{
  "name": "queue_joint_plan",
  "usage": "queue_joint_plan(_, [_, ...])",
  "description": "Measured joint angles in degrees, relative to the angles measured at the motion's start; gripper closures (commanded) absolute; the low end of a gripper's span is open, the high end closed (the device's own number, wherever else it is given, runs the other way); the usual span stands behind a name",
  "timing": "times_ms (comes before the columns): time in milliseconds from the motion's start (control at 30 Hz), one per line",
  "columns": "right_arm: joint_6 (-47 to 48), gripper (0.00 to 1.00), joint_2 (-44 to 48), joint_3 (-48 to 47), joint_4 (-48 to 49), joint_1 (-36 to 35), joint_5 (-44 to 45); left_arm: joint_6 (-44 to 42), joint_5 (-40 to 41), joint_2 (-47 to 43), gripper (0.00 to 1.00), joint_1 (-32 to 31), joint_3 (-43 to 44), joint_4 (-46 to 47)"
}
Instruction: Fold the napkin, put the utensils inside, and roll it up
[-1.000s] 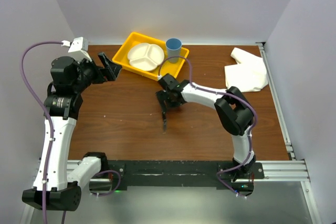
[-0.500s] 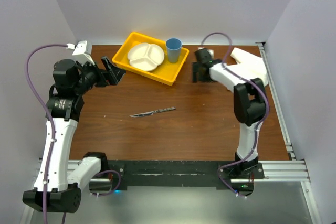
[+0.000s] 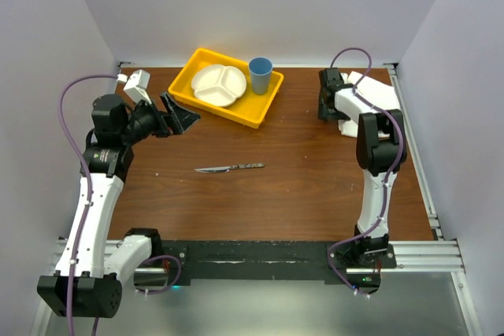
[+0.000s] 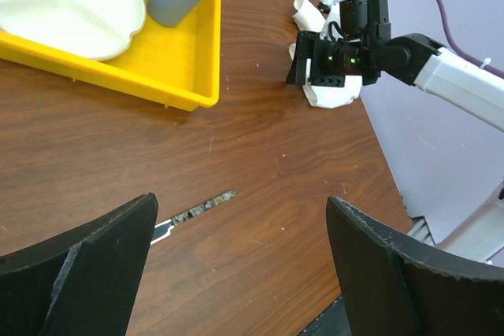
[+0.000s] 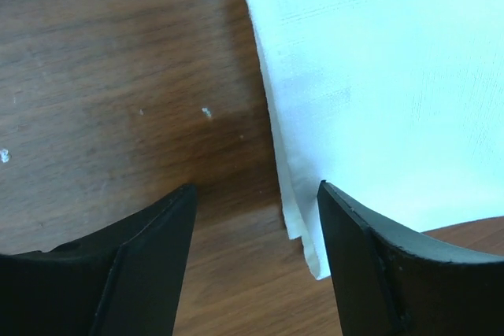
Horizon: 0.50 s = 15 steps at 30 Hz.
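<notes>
The knife [image 3: 230, 168] lies flat on the wooden table near the middle, with no gripper near it. In the left wrist view its dark mottled handle [image 4: 205, 204] shows and the blade runs behind my left finger. The white napkin [image 3: 376, 92] lies loosely folded at the far right and is partly hidden by my right arm. My right gripper [image 3: 329, 112] is open and low over the napkin's left edge. In the right wrist view [image 5: 256, 186] that edge of the napkin [image 5: 378, 76] lies between the jaws. My left gripper [image 3: 183, 118] is open and empty, raised near the tray; it also shows in the left wrist view [image 4: 240, 198].
A yellow tray [image 3: 256, 108] stands at the back centre with a white divided plate [image 3: 218, 84] and a blue cup [image 3: 261, 74] in it. Walls close the table on the left, back and right. The right arm's cable arcs above the napkin.
My right gripper has let go of the knife, which now lies flat mid-table, and has swung to the far right down to the napkin's edge. My left gripper has shifted a little to the right.
</notes>
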<state>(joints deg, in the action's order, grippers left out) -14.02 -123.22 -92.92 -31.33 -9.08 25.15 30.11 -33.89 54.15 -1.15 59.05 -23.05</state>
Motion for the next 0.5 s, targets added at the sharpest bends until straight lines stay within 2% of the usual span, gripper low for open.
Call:
queue_joint_plan(133, [0.44,0.34,0.0,0.57,1.01,0.46,2.1,0.85,-0.79,0.04,0.08,0.0,-0.57,1.36])
queue_joint_plan(233, [0.72,0.52,0.44,1.62,2.19,1.2,2.64,1.01,-1.33,0.31,0.09,0.0,-0.94,2.23])
queue_joint_plan(267, [0.76,0.73,0.48,2.01,2.45,1.51,2.62,1.03,-1.44,0.39,0.12,-0.02,-1.09,2.62])
queue_joint_plan(333, [1.22,0.95,0.59,2.51,2.8,2.25,2.43,1.27,-1.38,0.57,0.12,-0.31,-1.44,2.93])
queue_joint_plan(367, [0.76,1.0,0.59,2.73,2.8,2.56,2.14,1.27,-0.83,0.7,0.12,-0.98,-1.53,2.89])
queue_joint_plan(433, [0.57,1.0,0.7,3.3,2.69,2.8,1.11,0.98,2.12,1.09,0.12,-4.09,-1.49,2.58])
queue_joint_plan(500, [0.26,1.0,1.75,4.31,2.99,2.56,-0.07,0.17,7.72,1.99,0.14,-10.67,-0.87,1.81])
